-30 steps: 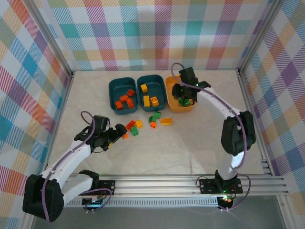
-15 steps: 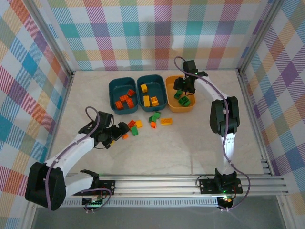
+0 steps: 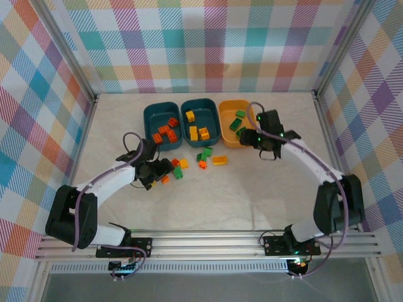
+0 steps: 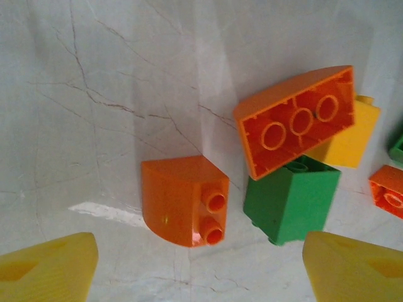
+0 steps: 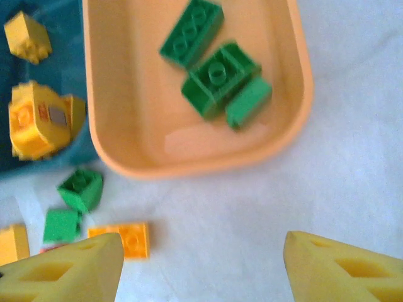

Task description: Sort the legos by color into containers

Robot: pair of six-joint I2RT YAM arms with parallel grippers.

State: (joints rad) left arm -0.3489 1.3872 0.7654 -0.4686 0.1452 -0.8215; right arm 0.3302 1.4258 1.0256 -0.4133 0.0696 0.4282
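**Surface and room.** A pale, veined bench (image 3: 264, 195) is closed in on three sides by plaid walls (image 3: 208, 44). A metal rail (image 3: 252, 242) runs along the near edge.

**Tubs.** Three tubs stand close side by side at the back centre.
- The left teal tub (image 3: 147, 123) holds orange bricks (image 3: 165, 131).
- The middle teal tub (image 3: 200, 101) holds yellow bricks (image 3: 198, 130).
- The orange tub (image 3: 227, 135) holds four green bricks (image 5: 217, 78).

**Loose bricks and grippers.** The loose bricks (image 3: 203, 157) lie in a cluster just in front of the tubs.
- The left gripper (image 4: 201, 264) sits low at the cluster's left end with its jaws apart. Its fingers (image 4: 50, 270) straddle a curved orange brick (image 4: 179, 201), with a gap on either side.
- Just beyond, a green brick (image 4: 289, 201) touches an upturned orange brick (image 4: 296, 119), which overlaps a yellow brick (image 4: 356, 135).
- The right gripper (image 5: 201, 270) has its jaws apart and empty. It hangs over bare bench just beside the orange tub's near right corner, with a yellow brick to one side.

**Open room.** Bare bench extends left, right and in front of the cluster. The tub rims bound its far side.
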